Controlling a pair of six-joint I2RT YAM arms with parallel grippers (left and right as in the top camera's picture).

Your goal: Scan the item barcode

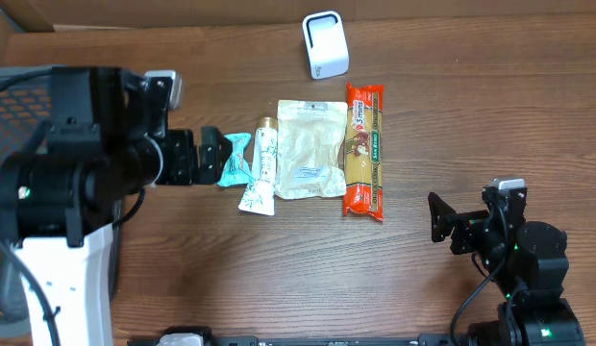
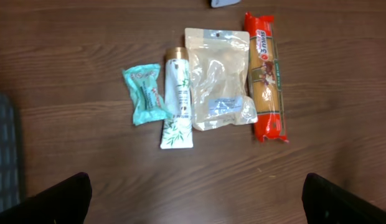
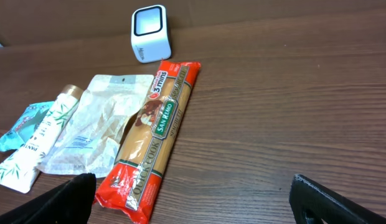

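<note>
Four items lie flat in a row on the wooden table [image 1: 452, 115]: teal packet [image 1: 237, 160], white tube [image 1: 262, 163], clear pouch [image 1: 310, 149], San Remo spaghetti pack [image 1: 364, 149]. The white scanner [image 1: 325, 44] stands behind them. The left gripper [image 2: 196, 199] is spread wide and empty beside the packet. The right gripper [image 3: 193, 199] is wide and empty, apart from the spaghetti

Looking at a dark brown wood-grain table [image 1: 279, 288] filling almost the whole overhead view, grain running side to side, mostly matte with a faint sheen toward the far side in the right wrist view. Beyond the far edge, a lighter tan strip [image 1: 135, 12], can't tell whether wall or board; at the left edge, a dark mesh basket [image 1: 12, 96]. Lit soft and even, casting only weak, short shadows.
</note>
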